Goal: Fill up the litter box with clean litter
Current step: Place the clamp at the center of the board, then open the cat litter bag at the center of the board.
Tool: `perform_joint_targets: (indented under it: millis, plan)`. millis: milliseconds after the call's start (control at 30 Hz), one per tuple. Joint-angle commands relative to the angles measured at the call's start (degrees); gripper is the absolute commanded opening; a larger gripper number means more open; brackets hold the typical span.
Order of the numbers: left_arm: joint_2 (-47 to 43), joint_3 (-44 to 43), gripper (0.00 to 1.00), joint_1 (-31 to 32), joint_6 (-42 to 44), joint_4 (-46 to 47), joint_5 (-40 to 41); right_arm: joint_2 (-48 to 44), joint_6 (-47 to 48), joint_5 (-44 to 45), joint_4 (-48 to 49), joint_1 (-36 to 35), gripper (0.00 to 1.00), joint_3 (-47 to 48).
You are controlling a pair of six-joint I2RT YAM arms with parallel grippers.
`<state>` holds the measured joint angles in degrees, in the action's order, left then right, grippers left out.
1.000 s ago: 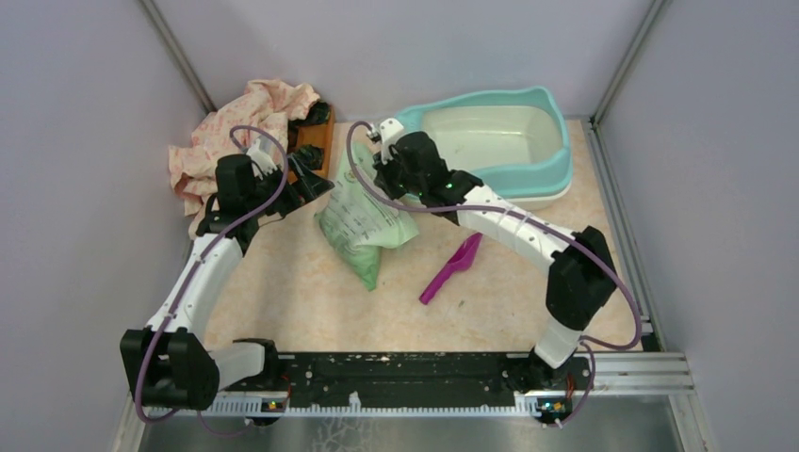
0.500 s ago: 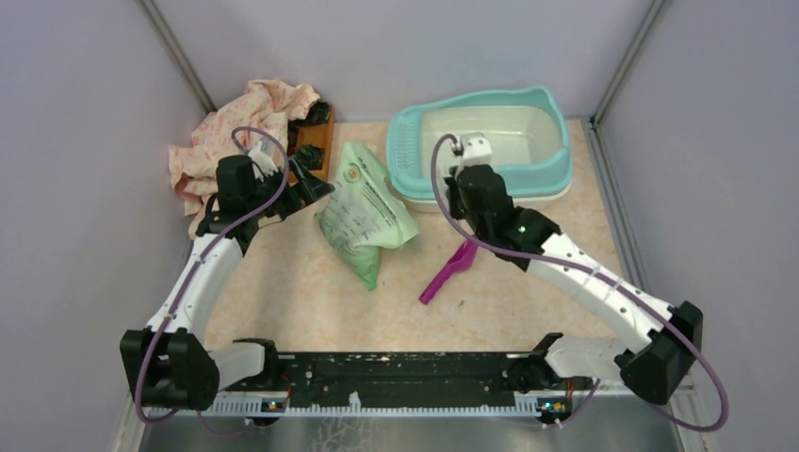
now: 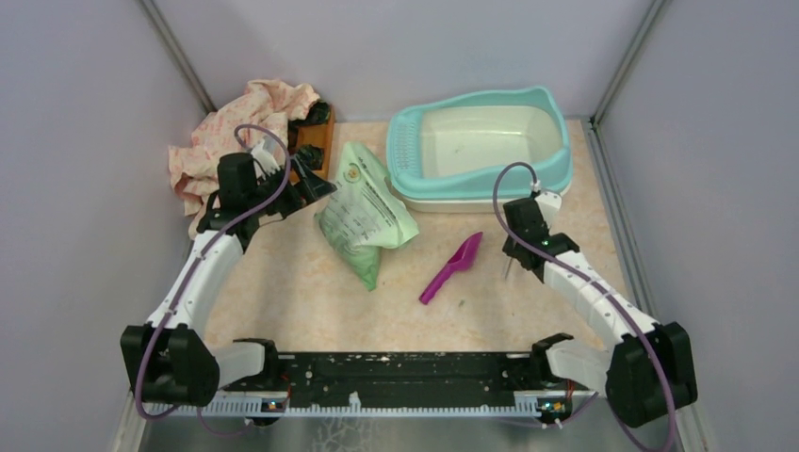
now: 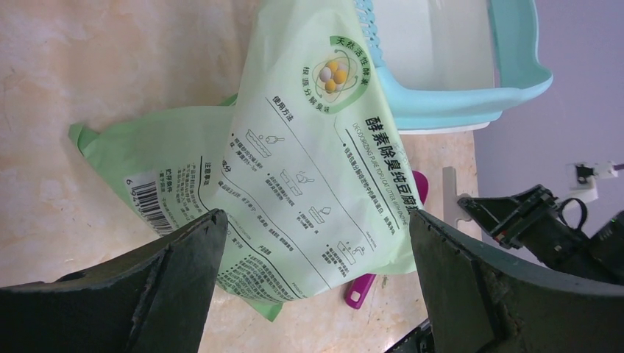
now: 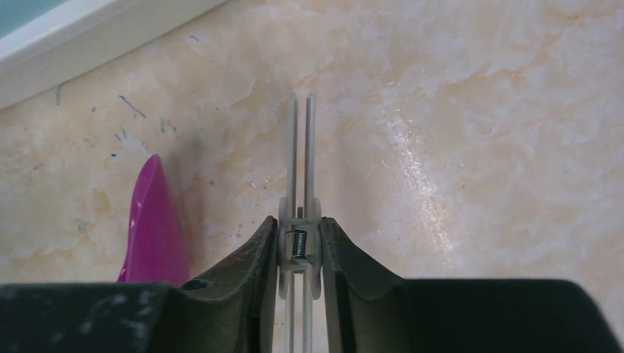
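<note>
Overview of the table [image 3: 301,282] from above and behind the arms. The litter box [image 3: 556,165], teal-rimmed with a cream basin, sits against the far edge toward the far right corner, its perforated ledge facing the centre. A pale green printed bag [image 3: 363,212] lies mid-table, touching the box's left end. A purple scoop [image 3: 450,268] lies on the bare surface to the right of the bag. The left end effector [image 4: 316,217] hangs beside the bag with its jaws spread wide, holding nothing. The right end effector [image 5: 300,228], nearer the right edge, points down and is closed on a pale spring clip [image 5: 300,147]. A pink cloth [image 3: 231,132] and a wooden tray [image 3: 320,141] fill the far left corner.
</note>
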<state>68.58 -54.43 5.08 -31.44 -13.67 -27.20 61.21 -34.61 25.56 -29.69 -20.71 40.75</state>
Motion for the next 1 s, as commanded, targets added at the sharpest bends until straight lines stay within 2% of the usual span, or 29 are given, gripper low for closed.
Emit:
perform_joint_targets:
  millis: [0, 33, 100, 167, 267, 400, 533, 600, 767, 967]
  plan:
    - [0.3, -2.5, 0.99, 0.2, 0.8, -0.4, -1.0, 4.3, -0.9, -5.3, 5.3, 2.4, 0.29, 0.0]
    - [0.3, -2.6, 0.99, 0.2, 0.8, -0.6, -1.0, 4.7, 0.0, -5.9, 5.3, 2.4, 0.36, 0.6]
    - [0.2, -2.9, 0.99, 0.2, 1.1, -1.2, -0.7, 4.7, 1.9, -6.9, 4.9, 2.4, 0.59, 2.4]
    - [0.2, -3.2, 0.99, 0.2, 1.4, -1.7, -0.4, 4.3, 4.3, -7.8, 3.7, 2.4, 0.72, 5.1]
    - [0.3, -3.4, 0.99, 0.2, 1.3, -1.8, -0.4, 2.8, 8.1, -14.3, 3.5, 2.4, 0.74, 10.0]
    - [0.8, -3.8, 0.99, 0.3, 1.3, -2.3, -0.5, 2.5, 10.8, -35.3, 12.1, 2.4, 0.75, 14.1]
    - [0.9, -4.8, 0.99, 0.3, 1.6, -3.6, -0.3, 11.0, 7.6, -55.3, 20.3, 2.3, 0.78, 18.8]
    - [0.5, -5.4, 0.99, 0.3, 2.0, -4.6, 0.1, 16.7, 5.8, -62.0, 22.9, 1.6, 0.78, 20.7]
    - [-0.6, -5.2, 0.99, 0.4, 2.3, -5.6, 0.7, 27.3, 2.7, -67.8, 27.4, -1.3, 0.80, 23.2]
    - [-1.9, -4.2, 0.99, 0.4, 2.0, -5.8, 1.0, 32.7, -0.2, -69.4, 32.3, -5.1, 0.81, 24.6]
